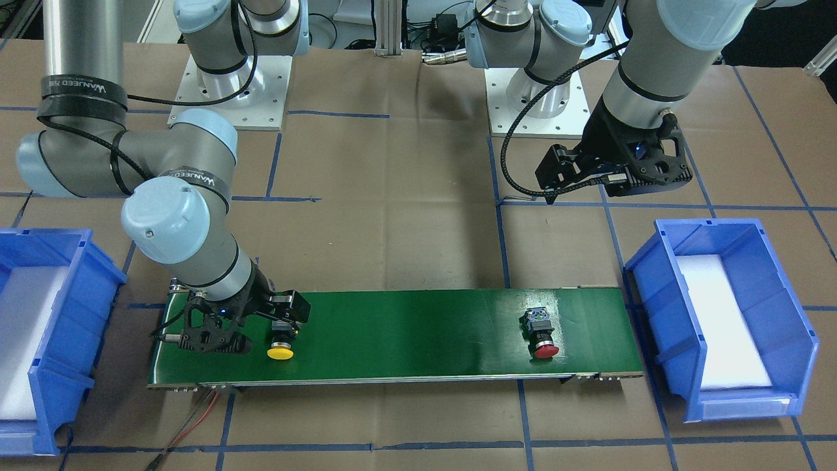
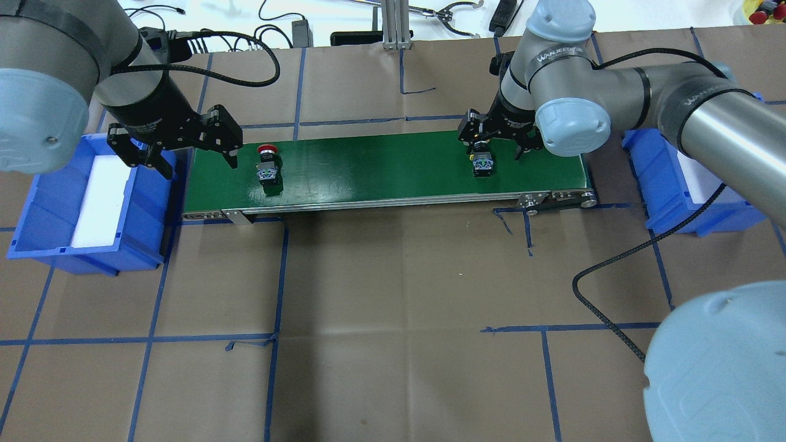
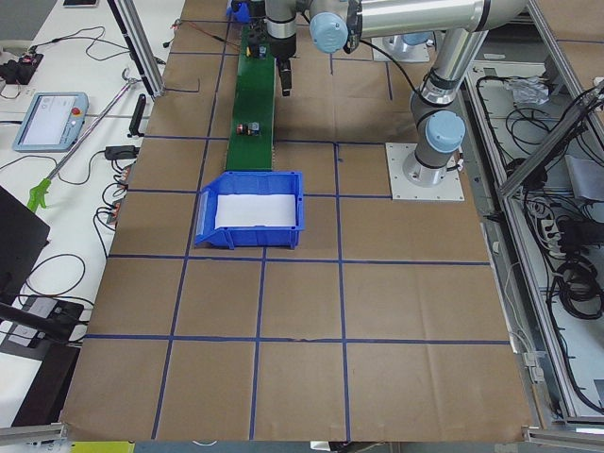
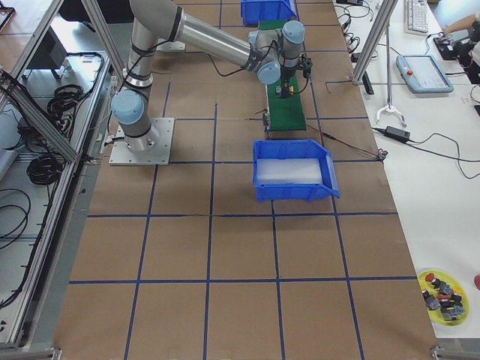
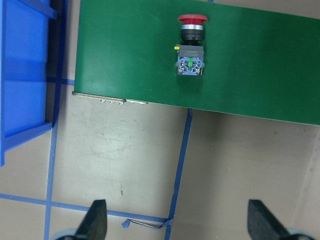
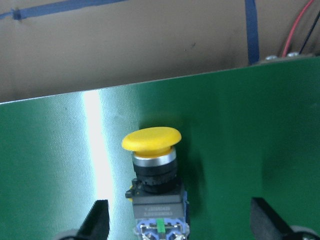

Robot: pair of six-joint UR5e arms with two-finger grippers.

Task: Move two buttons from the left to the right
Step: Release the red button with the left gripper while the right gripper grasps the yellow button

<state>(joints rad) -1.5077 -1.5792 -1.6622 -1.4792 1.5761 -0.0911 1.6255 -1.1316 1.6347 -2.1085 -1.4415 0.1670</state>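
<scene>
A robotics lab: tape-gridded table [image 3: 302, 311], aluminium framing [image 3: 137, 52], loose cables [image 3: 576, 283].

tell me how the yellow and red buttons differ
The yellow button has a yellow cap, the red button a red one. The yellow button lies between the open fingers of the right gripper; the red button has no gripper around it. Both lie sideways on the green belt.

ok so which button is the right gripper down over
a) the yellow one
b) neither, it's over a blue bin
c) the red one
a: the right gripper is low over the yellow button, which lies between its open fingers, while the red button lies alone at the other end of the belt.
</scene>
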